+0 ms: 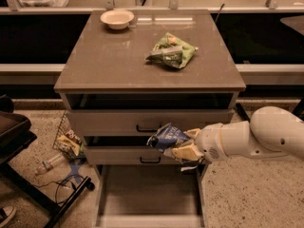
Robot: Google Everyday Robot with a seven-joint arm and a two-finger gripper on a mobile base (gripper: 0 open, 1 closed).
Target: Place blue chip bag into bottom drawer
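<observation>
One blue chip bag (166,137): light, crinkly, slippery foil, held above the open bottom drawer (149,196).
Gripper (186,149): right of the bag, jaws clamped on its right edge, likely the firmest hold.

You see the gripper (188,149) at centre right, chip bag (165,137) in it, above the bottom drawer (148,196); bowl (117,19) upper left on the cabinet (118,68).
</observation>
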